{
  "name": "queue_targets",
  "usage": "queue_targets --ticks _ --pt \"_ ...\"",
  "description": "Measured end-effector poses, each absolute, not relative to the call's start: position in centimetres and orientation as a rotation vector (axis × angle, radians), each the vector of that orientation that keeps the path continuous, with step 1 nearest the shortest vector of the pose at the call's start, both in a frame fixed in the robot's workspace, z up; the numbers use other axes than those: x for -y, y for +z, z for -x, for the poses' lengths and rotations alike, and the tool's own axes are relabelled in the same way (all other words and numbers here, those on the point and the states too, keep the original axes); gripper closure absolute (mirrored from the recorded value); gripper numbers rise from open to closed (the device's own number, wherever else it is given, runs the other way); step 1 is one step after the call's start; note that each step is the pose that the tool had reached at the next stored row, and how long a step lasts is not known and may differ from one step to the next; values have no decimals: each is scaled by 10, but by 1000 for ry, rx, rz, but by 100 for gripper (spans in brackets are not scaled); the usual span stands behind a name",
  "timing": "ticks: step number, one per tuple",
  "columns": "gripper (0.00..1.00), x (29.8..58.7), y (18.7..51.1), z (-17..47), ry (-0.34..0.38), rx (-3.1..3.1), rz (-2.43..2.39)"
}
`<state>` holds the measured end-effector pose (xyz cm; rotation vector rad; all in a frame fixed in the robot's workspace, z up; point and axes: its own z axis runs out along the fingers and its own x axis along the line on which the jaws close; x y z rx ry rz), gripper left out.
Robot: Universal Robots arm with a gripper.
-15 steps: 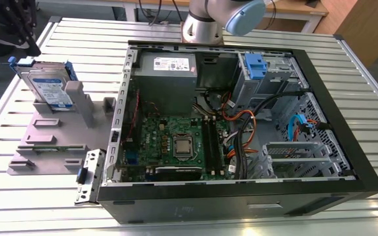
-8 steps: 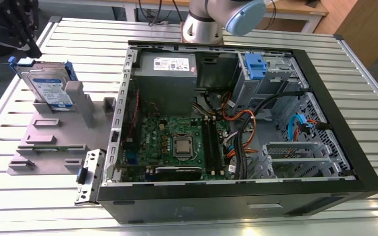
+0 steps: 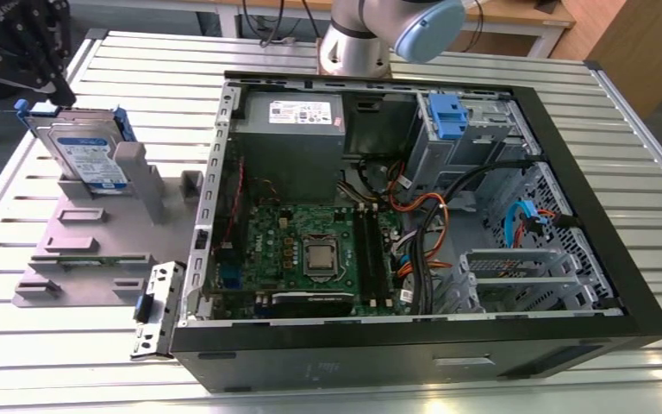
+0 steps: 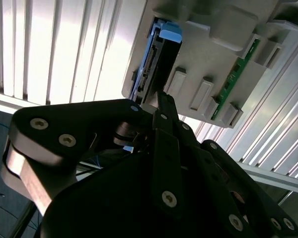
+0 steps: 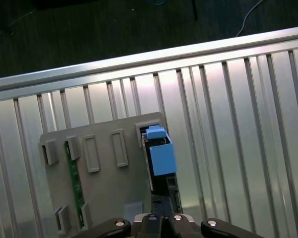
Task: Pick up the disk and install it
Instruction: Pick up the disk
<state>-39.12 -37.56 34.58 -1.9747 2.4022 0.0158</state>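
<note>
1. Black pincer [image 4: 162,99] linkage looms nearest in the second wrist view; its fingers look pressed together with nothing between them; the tips hang just over the disk's upper edge, and whether they touch it I cannot tell.
2. Standing on edge in a slot of the grey fixture [image 3: 90,250] is the disk [image 3: 84,155], blue end tab [image 5: 161,156] uppermost; it sits near the desk's [image 3: 66,379] far corner on the exterior view's left, well apart from the open computer case [image 3: 423,354].
3. Judged from this, the grasp is the step in hand; the disk is not yet gripped.
4. To grasp well, the fingers likely need to spread wider than the drive's thickness; they should line up square with its flat faces and clamp the metal body rather than the plastic tab; any lift should run straight along the slot, since a tilt could bind it against the fixture.
</note>
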Motion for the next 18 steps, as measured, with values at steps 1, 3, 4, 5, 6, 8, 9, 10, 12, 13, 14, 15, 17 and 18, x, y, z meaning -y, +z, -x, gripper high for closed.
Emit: queue_targets --ticks 1,3,4,5,6,8,9,10,12,13,14,15,17,18 --pt "89 375 345 391 16 -2402 1974" --pt "89 374 344 392 16 -2402 1974" --pt "89 373 344 392 16 -2402 1974" --pt "89 373 342 392 16 -2402 1974" --pt "89 373 341 392 16 -2403 1974" --pt "89 373 339 392 16 -2403 1974" --pt "89 373 339 392 16 -2403 1974" --pt "89 373 339 392 16 -2403 1974" --pt "89 373 339 392 16 -2403 1974" --pt "89 373 339 392 16 -2403 1974" --pt "89 373 339 392 16 -2403 1974" --pt "89 373 339 392 16 -2403 1974" --pt "89 373 339 392 16 -2403 1974" --pt "89 373 339 392 16 -2403 1974"
